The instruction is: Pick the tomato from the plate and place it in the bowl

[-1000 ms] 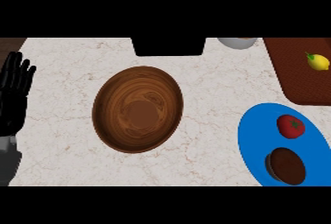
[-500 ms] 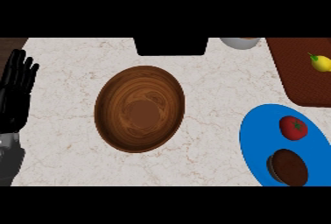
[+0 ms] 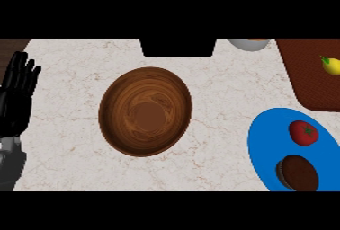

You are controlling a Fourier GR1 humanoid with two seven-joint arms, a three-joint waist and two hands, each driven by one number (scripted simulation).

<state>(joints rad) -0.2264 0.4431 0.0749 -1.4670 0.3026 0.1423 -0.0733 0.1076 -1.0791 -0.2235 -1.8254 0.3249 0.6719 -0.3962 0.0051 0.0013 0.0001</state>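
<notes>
Sitting on blue plate [image 3: 266, 143], tomato [image 3: 303, 132] (wooden bowl [image 3: 146, 117] well apart).

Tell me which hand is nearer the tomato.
Cannot tell: only the left hand shows, open at the view's left edge, across the bowl from the tomato; the right hand is out of view.

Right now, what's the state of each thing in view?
Brown wooden bowl: upright, empty.
Red tomato: lying on the blue round plate, no hand near.
Blue round plate: lying flat, holding tomato and dark brown disc.
Dark brown disc: lying on plate, apart from tomato.
Yellow lemon: on the reddish-brown board.
Left robot hand: open, fingers up, resting at left edge, empty.
Right robot hand: not in view.
</notes>
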